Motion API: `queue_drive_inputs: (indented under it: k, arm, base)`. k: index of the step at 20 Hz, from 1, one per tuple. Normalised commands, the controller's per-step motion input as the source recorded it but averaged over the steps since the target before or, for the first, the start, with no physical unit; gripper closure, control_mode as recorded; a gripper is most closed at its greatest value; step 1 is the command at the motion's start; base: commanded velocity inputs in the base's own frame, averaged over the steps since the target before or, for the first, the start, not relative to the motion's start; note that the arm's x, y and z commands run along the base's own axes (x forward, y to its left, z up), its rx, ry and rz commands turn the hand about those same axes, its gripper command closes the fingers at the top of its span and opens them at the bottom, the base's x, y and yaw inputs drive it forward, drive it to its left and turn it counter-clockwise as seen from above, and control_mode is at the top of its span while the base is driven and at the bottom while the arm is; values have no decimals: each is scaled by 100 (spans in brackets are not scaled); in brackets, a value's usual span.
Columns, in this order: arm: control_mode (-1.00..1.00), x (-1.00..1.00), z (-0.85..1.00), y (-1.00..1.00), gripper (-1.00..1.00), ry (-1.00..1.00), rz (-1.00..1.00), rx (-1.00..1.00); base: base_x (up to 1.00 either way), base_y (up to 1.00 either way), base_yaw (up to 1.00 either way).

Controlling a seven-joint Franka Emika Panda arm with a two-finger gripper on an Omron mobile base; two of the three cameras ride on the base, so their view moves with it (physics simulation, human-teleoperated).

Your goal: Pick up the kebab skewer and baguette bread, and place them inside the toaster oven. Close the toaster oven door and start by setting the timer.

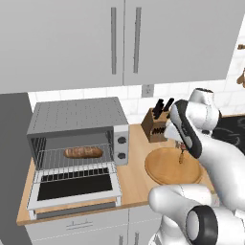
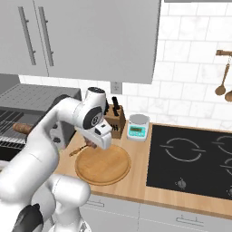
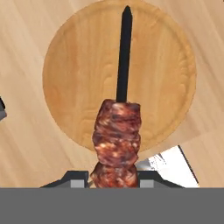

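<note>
Already the baguette bread (image 1: 83, 152) is laid on the toaster oven (image 1: 79, 125) rack. The kebab skewer (image 3: 118, 133) is pinched in the gripper (image 3: 114, 180) above the round board (image 1: 173, 166) near the counter's front edge; its loading, the door (image 1: 75, 189) and timer are left.

Baguette bread (image 1: 83, 152) racked; kebab skewer (image 3: 117, 135) aloft

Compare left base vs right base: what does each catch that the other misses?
Left base alone: the oven door dropped open.
Right base alone: the scale.
Both: the baguette on the rack of the oven, the round board, the knife block, and the skewer held above the board in the shut gripper.
</note>
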Motion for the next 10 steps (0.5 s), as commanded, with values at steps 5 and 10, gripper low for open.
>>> queue_drive_inputs:
  k: [5,10]
  arm:
    - [-100,-56,35,83,100,-1,-50,1]
    - [-100,-45,33,87,100,-1,-52,0]
  base:
    - [0,0,0]
    - [0,0,0]
